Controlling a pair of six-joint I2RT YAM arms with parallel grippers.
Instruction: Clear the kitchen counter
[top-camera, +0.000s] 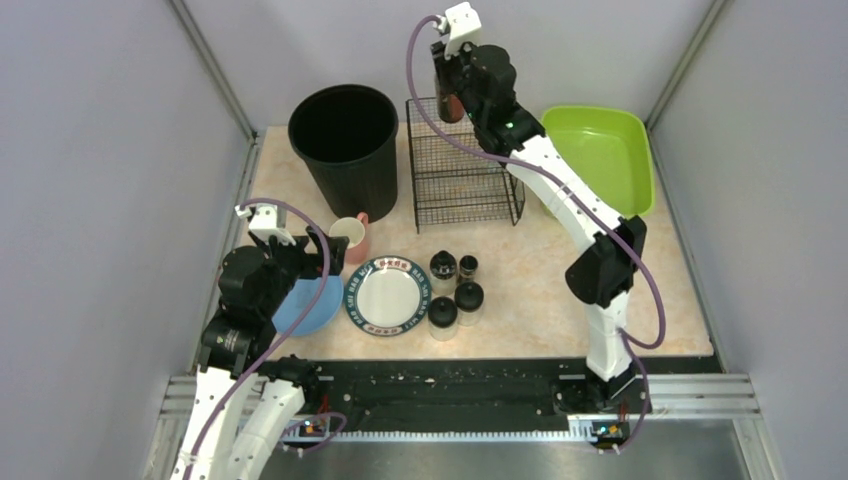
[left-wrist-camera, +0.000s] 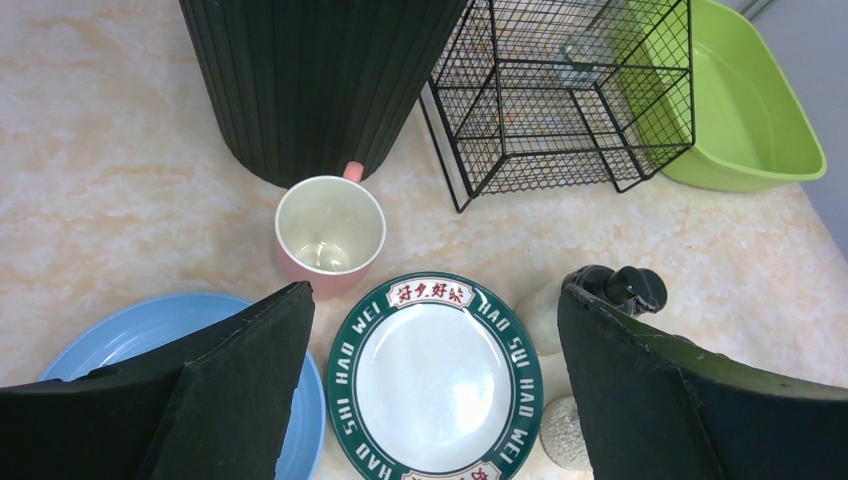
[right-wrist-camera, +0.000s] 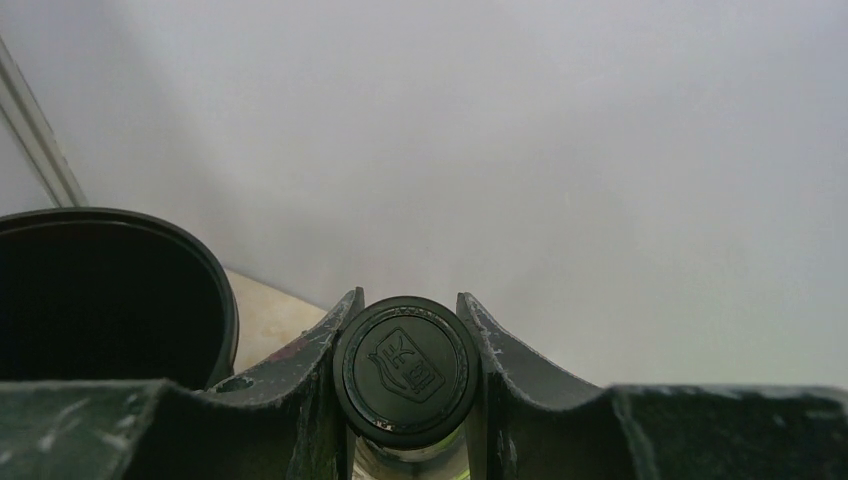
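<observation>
One black-capped bottle (right-wrist-camera: 405, 372): R gripper (right-wrist-camera: 407, 312) pinching it part-closed above wire rack (top-camera: 462, 165); advising slow upright lowering. L gripper (left-wrist-camera: 435, 300) gaping, empty.

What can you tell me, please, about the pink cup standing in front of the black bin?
The pink cup is a small round mug, pink outside and pale cream inside, glossy like glazed ceramic. It stands upright and looks empty. Its pink handle shows at the far side, toward the black bin. It rests on the kitchen counter, just in front of the bin and beyond the green-rimmed plate. Whether it touches either cannot be told. Nothing grips it.
</observation>
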